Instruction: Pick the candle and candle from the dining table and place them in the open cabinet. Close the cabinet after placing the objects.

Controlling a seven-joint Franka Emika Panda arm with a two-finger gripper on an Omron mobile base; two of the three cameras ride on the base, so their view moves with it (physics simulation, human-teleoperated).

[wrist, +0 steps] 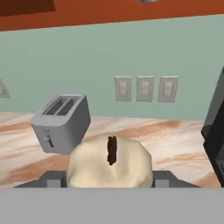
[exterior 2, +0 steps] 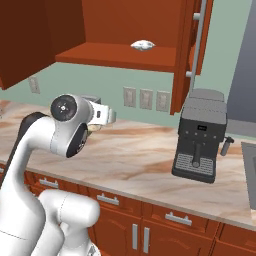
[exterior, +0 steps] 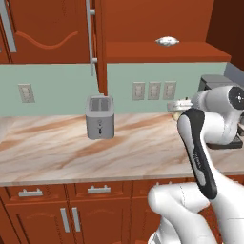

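Observation:
A pale cream candle with a dark wick sits between my gripper's jaws, which are shut on it. In the left base view the gripper hangs above the right part of the marble counter, below the open cabinet. The right base view shows the gripper just past the arm's round joint, with the cabinet's shelf above and to the right. The cabinet door stands open, edge-on, with a long silver handle. The other candle lies on the cabinet shelf, and the counter is the dining table.
A grey toaster stands on the counter left of the gripper. A black coffee machine stands to its right. The other candle, grey-white and oblong, lies on the cabinet shelf. Wall switches line the backsplash.

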